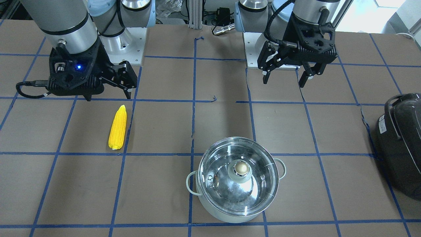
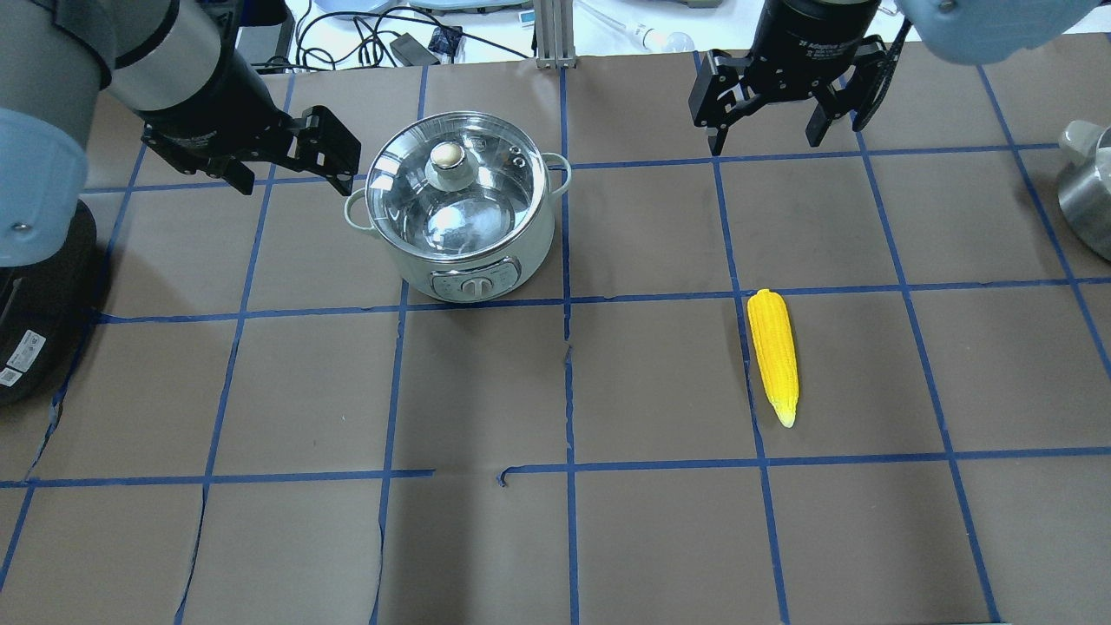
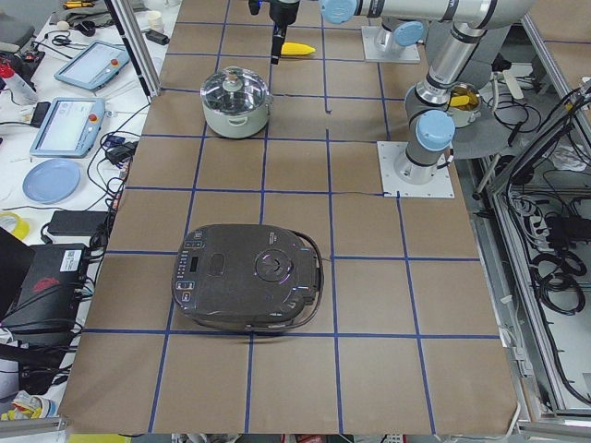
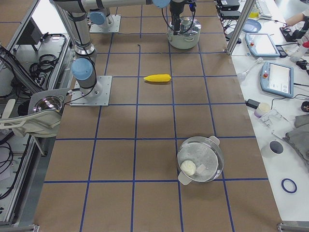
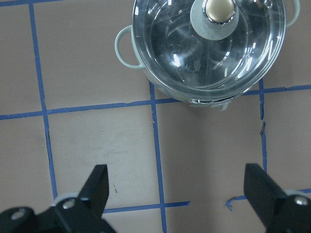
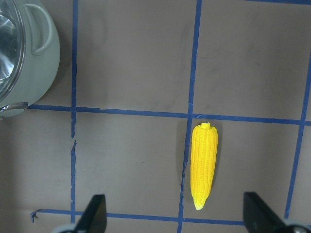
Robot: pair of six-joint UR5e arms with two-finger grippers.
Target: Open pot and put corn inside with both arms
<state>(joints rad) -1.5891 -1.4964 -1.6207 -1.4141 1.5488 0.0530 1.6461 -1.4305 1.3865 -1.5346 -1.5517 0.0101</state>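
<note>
The mint-green pot (image 2: 473, 265) stands on the brown table with its glass lid (image 2: 408, 204) on and the metal knob (image 2: 448, 156) on top; it also shows in the front view (image 1: 227, 215) and the left wrist view (image 5: 124, 46). The yellow corn (image 2: 772, 351) lies flat on the table, apart from the pot, and shows in the front view (image 1: 117, 128) and the right wrist view (image 6: 204, 162). My left gripper (image 2: 291, 174) is open and empty, raised beside the pot. My right gripper (image 2: 765, 143) is open and empty, raised over the table near the corn.
A dark grey-black appliance (image 1: 401, 144) sits at the table's end on my left side, also in the exterior left view (image 3: 249, 277). Another metal pot (image 4: 200, 159) stands at the end on my right. The arm bases (image 1: 125, 42) are bolted at the table's back edge.
</note>
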